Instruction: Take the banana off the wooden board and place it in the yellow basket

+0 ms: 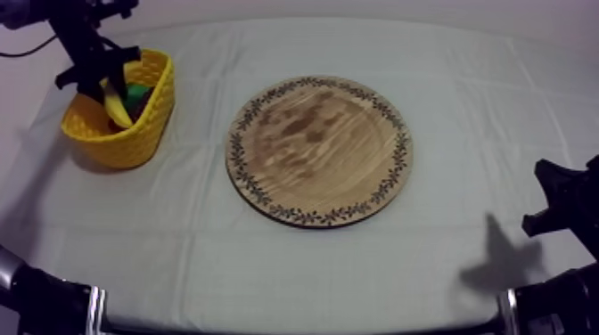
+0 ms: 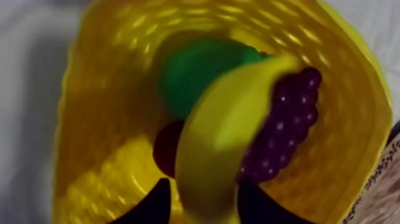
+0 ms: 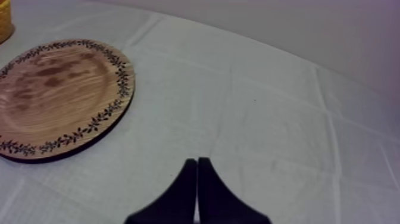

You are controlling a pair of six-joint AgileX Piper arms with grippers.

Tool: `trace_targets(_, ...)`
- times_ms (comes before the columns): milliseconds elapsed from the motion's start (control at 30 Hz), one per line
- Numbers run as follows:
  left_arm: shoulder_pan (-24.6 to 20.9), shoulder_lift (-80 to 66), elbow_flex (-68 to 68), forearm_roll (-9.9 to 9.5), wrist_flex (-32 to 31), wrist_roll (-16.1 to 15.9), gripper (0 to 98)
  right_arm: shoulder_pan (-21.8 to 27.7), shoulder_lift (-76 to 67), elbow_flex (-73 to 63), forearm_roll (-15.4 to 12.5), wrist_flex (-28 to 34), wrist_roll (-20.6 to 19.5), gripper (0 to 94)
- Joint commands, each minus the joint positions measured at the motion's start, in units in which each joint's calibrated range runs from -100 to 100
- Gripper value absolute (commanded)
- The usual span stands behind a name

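Observation:
The yellow basket [image 1: 143, 134] stands at the table's far left. My left gripper [image 1: 96, 82] hangs over it, opening around the banana [image 1: 115, 105], which points down into the basket. In the left wrist view the banana [image 2: 229, 131] sits between my two black fingers [image 2: 156, 204], its far end over the other fruit inside the basket [image 2: 101, 95]. The round wooden board [image 1: 319, 150] lies bare at the table's middle. My right gripper [image 1: 548, 192] rests low at the right; in the right wrist view its fingers [image 3: 196, 161] lie together as a narrow wedge above the cloth.
In the basket lie a green pear [image 2: 190, 71], a bunch of purple grapes [image 2: 286, 125] and a small red fruit [image 2: 166, 146]. The board [image 3: 53, 95] lies to one side of my right gripper, with bare cloth around it.

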Motion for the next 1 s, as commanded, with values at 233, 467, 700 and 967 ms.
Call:
trace_targets(233, 0.0, 0.1, 1.4, 0.30, -2.3, 0.2, 88.8, 0.0, 0.0, 0.1, 0.0, 0.0, 0.0, 0.3)
trace_targets(467, 0.5, -5.1, 2.7, 0.21, -3.3, 1.3, 94.2, 0.0, 0.0, 0.1, 0.0, 0.0, 0.0, 0.3)
trace_targets(700, 2.1, -16.0, 7.3, 0.95, -7.0, 0.9, 94.9, 0.0, 0.0, 0.1, 0.0, 0.0, 0.0, 0.3)
trace_targets(967, 4.9, -34.0, 21.7, 0.93, -18.3, 1.1, 81.1, 0.0, 0.0, 0.1, 0.0, 0.0, 0.0, 0.3)
